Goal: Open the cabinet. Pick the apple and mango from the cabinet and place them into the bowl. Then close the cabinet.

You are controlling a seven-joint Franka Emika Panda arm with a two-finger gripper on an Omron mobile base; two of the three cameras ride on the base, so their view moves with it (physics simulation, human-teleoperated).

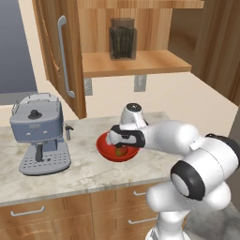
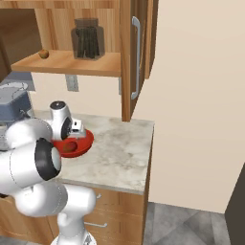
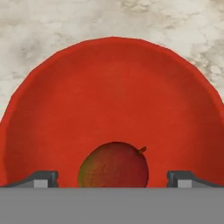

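Jar [image 1: 123, 38] mid-shelf; open room either side.

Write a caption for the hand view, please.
Open gripper above a mango lying in the red bowl on the marble counter.

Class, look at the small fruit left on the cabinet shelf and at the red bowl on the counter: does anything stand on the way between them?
Nothing visible but the arm does. The fruit lies at the shelf's left end, apart from the jar; the doors are open. The open gripper hangs over the bowl, which already holds a mango.
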